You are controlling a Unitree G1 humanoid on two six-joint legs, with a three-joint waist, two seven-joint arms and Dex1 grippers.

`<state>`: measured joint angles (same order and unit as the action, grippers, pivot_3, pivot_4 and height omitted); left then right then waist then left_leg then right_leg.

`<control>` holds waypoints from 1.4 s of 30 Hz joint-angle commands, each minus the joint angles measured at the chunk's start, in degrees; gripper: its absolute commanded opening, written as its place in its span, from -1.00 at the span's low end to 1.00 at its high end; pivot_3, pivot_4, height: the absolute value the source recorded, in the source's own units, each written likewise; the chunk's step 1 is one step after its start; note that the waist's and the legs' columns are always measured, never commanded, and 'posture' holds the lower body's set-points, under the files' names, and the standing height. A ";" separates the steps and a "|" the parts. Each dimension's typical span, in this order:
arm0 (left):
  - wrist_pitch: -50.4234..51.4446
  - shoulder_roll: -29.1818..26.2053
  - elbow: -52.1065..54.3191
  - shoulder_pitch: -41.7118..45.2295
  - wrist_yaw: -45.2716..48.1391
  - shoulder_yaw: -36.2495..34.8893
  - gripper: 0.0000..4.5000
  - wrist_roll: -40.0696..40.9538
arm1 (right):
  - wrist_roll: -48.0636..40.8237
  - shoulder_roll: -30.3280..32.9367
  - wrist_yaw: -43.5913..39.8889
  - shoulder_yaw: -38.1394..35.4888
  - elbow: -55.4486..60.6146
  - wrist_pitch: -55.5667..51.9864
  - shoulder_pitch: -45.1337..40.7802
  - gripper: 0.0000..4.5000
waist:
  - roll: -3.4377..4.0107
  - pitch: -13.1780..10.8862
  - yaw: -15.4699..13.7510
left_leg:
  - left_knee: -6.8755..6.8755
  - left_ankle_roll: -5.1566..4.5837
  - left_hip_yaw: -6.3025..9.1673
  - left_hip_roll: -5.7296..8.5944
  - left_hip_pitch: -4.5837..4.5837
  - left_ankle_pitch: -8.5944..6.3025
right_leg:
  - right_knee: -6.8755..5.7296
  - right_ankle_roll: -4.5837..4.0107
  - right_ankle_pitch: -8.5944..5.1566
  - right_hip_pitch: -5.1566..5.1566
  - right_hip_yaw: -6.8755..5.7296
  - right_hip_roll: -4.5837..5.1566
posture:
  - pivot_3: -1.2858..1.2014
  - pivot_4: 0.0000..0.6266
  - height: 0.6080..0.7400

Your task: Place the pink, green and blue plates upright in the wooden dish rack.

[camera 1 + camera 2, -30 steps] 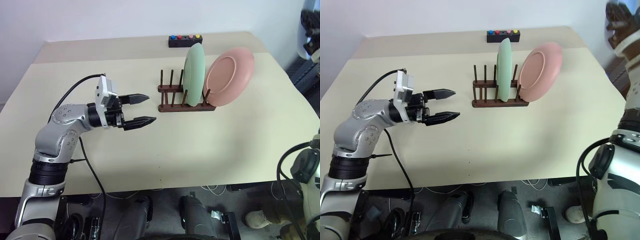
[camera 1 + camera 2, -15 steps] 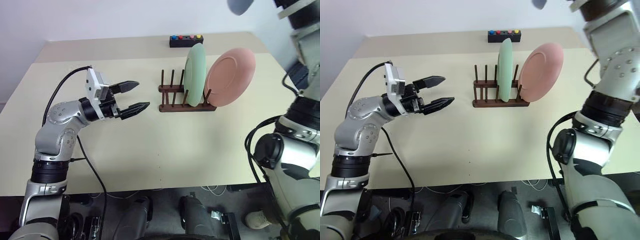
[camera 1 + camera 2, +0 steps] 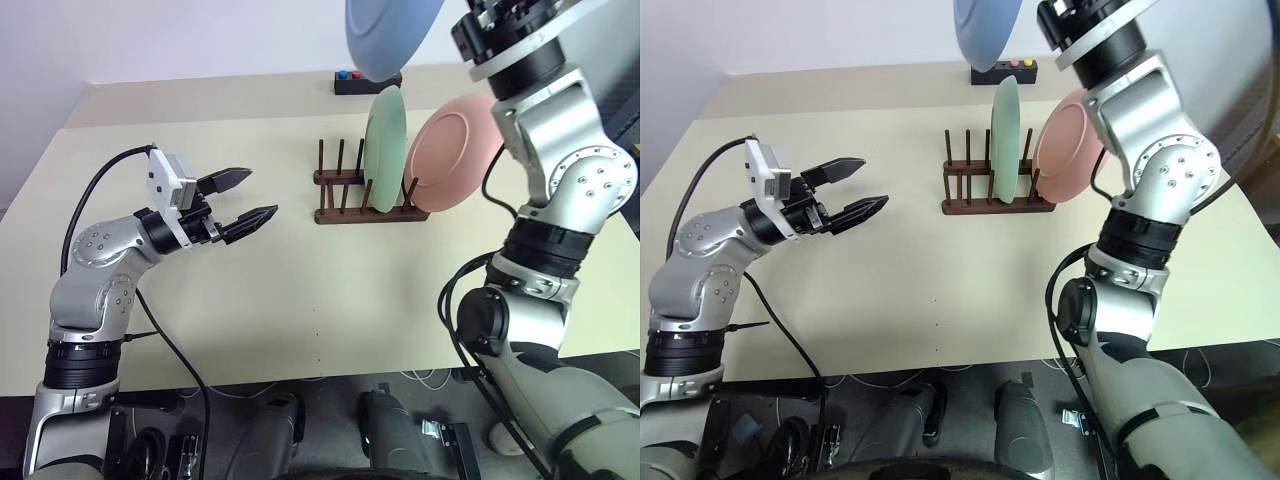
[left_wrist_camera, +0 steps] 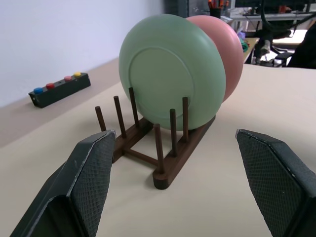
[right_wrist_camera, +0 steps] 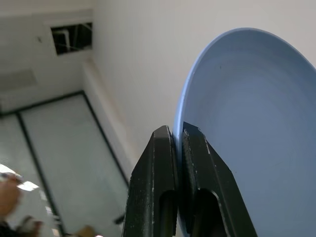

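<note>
Three plates total: green plate and pink plate upright in wooden dish rack, mid-table. Blue plate up high above rack, rim pinched tight in my right gripper, arm raised. My left gripper spread wide, empty, pointing at rack from left, well apart.

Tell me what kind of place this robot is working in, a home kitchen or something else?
Probably a lab or office test space, not a kitchen. The wooden dish rack stands on a bare beige table beside a black box with coloured buttons, cables run under the table's edge, and cluttered desks show behind.
</note>
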<state>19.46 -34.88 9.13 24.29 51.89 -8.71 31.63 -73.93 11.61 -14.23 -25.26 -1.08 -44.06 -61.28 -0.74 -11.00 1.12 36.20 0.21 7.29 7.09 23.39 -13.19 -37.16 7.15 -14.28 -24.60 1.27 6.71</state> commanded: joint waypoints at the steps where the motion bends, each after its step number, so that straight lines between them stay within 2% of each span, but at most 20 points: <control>1: -0.08 -0.67 2.47 -0.15 -0.67 -1.80 0.78 0.90 | -1.46 -2.07 0.39 1.79 2.97 0.93 1.11 -0.98 | 0.01 0.00 0.04 | 0.00 0.00 0.00 0.00 0.00 0.00 | 0.00 0.00 0.00 0.00 0.00 0.00 | 0.03 -0.52 1.00; 15: 0.27 -0.75 3.24 0.04 -1.43 -1.59 0.78 1.28 | 8.38 -4.07 -6.03 10.27 1.75 3.70 10.31 -0.98 | 0.00 0.01 0.08 | -0.02 0.01 -0.01 0.00 0.00 0.00 | -0.03 0.00 0.00 -0.05 0.00 -0.03 | 0.03 -0.52 1.00; 42: 1.01 -0.71 4.10 0.20 -1.58 -1.41 0.78 1.97 | 18.74 -4.71 -9.30 12.00 -0.19 7.47 15.23 -0.98 | 0.00 0.01 0.03 | -0.03 0.01 -0.01 0.00 0.00 0.00 | -0.01 0.00 0.00 -0.04 0.00 -0.03 | 0.03 -0.52 1.00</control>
<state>20.92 -34.88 11.48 24.29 50.43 -8.76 33.16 -55.29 7.36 -23.08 -13.39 -2.01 -37.25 -46.04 -0.74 -10.98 1.14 36.18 0.22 7.29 7.09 23.39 -13.19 -37.17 7.15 -14.28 -24.65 1.27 6.68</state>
